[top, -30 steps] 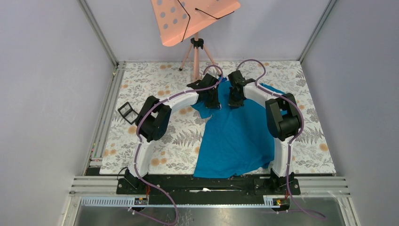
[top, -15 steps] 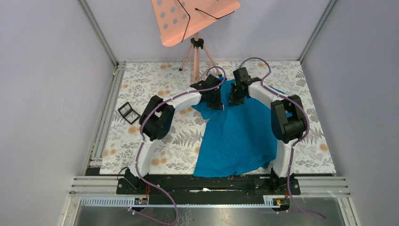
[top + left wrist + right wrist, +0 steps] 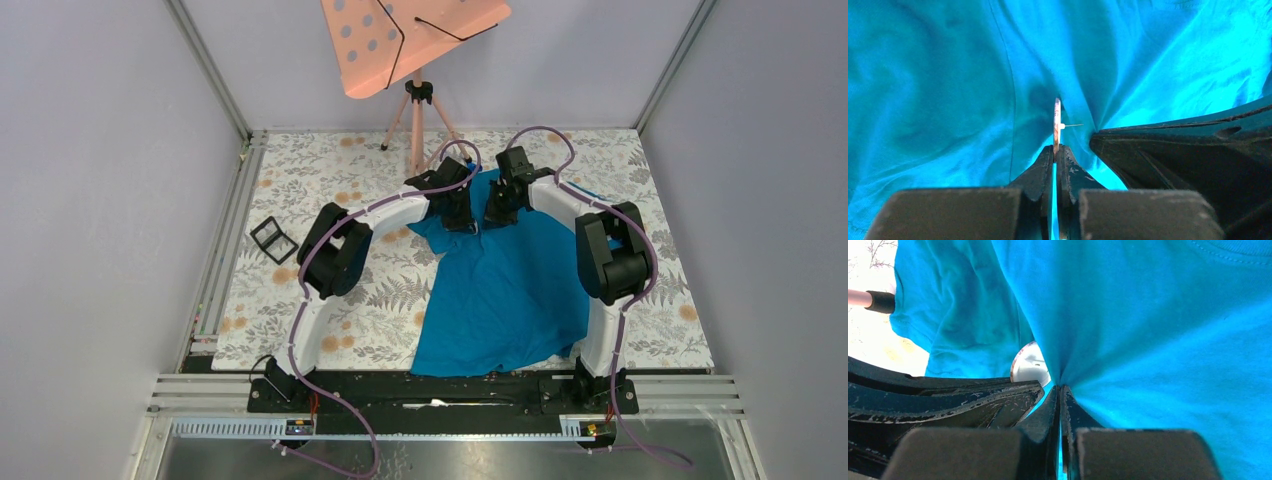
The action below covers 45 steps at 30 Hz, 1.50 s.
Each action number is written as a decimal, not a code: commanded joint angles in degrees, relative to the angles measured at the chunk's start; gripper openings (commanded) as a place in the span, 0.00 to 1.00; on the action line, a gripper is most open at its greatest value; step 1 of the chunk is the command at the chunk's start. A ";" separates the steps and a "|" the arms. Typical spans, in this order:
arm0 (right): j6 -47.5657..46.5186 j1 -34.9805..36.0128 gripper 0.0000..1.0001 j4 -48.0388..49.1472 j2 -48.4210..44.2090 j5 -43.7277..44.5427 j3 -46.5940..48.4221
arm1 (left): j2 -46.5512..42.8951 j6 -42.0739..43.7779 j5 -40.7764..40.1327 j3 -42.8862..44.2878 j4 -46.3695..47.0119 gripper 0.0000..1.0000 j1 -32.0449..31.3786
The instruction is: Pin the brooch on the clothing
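The teal clothing [image 3: 510,290] lies spread on the table between the arms. In the left wrist view my left gripper [image 3: 1058,147] is shut on the brooch [image 3: 1056,122], held edge-on, with its thin pin pointing right at a raised fold of the clothing [image 3: 948,90]. The right gripper's dark finger [image 3: 1178,150] sits just right of that fold. In the right wrist view my right gripper [image 3: 1060,388] is shut on a pinch of the clothing [image 3: 1158,340]. The brooch's white face [image 3: 1030,367] shows just left of the pinch. Seen from above, the left gripper [image 3: 463,222] and the right gripper [image 3: 496,218] meet near the collar end.
A black square frame [image 3: 270,240] lies on the floral table cover [image 3: 330,180] at the left. A tripod [image 3: 417,115] carrying an orange perforated board [image 3: 410,35] stands at the back, its leg tip [image 3: 878,301] near the sleeve. Grey walls enclose the sides.
Both arms have edged slightly to the right. Both grips stay the same.
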 commanded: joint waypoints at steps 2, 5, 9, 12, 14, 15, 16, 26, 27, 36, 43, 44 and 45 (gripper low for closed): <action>-0.29 -0.14 0.00 1.08 -4.32 -1.86 -0.15 | 1.25 0.01 1.34 3.20 0.64 0.00 -0.22; -0.07 -0.17 0.00 1.23 -4.66 -1.71 -0.15 | 1.74 0.12 1.69 3.45 0.14 0.00 -0.24; -0.02 -0.17 0.00 1.34 -5.12 -1.47 -0.20 | 1.84 0.18 1.81 3.12 -0.05 0.00 -0.26; -0.20 -0.13 0.00 1.29 -5.08 -1.76 -0.23 | 1.88 0.12 1.80 3.37 -0.07 0.00 -0.30; -0.29 -0.17 0.00 1.32 -5.13 -1.81 -0.58 | 2.05 0.12 1.85 3.79 -0.06 0.00 -0.33; -0.35 -0.17 0.00 1.26 -5.12 -1.88 -0.77 | 2.05 0.12 1.81 3.88 -0.08 0.00 -0.27; -0.37 -0.17 0.00 1.31 -5.14 -1.97 -1.03 | 2.04 0.12 1.77 3.93 -0.06 0.00 -0.29; -1.94 -0.12 0.00 1.33 -3.49 -6.26 -2.56 | 0.64 -0.50 2.82 2.08 4.20 0.00 -0.22; -1.95 -0.15 0.00 1.33 -3.42 -6.07 -2.72 | 0.57 -0.50 2.71 2.11 4.35 0.00 -0.17; -1.93 -0.17 0.00 0.61 -0.90 -5.95 -3.23 | -2.68 -1.91 4.03 -3.82 11.65 0.00 0.46; -2.04 -0.17 0.00 0.57 0.16 -5.93 -3.36 | -5.55 -2.67 4.73 -8.65 17.38 0.00 0.99; -2.08 -0.17 0.00 0.58 0.22 -5.94 -3.47 | -5.79 -2.69 4.79 -8.93 17.77 0.00 1.07; -2.20 -0.17 0.00 0.62 0.20 -5.98 -3.49 | -5.85 -2.58 5.05 -9.02 18.00 0.00 1.22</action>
